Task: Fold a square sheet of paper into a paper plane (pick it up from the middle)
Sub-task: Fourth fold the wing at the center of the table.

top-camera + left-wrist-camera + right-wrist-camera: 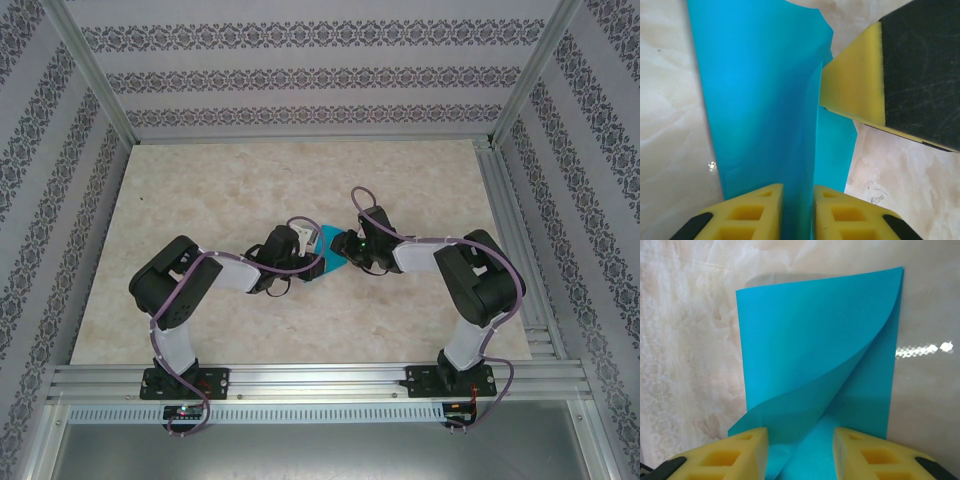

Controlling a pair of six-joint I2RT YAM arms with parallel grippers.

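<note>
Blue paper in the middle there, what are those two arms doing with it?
Two robot arms are folding a square sheet of paper at the middle of the table. The sheet runs between the nearly closed fingers of the left gripper; whether it is pinched is unclear. The right gripper stands open around one edge, where a layer curls over the rest. No plane shape yet.

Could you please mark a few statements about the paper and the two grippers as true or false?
1. The square sheet of paper is teal-blue. True.
2. It lies flat and unfolded on the table. False: one part curls over the rest.
3. The left gripper and the right gripper meet at the paper near the table's middle. True.
4. The right gripper's jaws are pressed together. False: they stand apart, with paper between them.
5. The left gripper's fingers are red. False: they are yellow foam.
</note>
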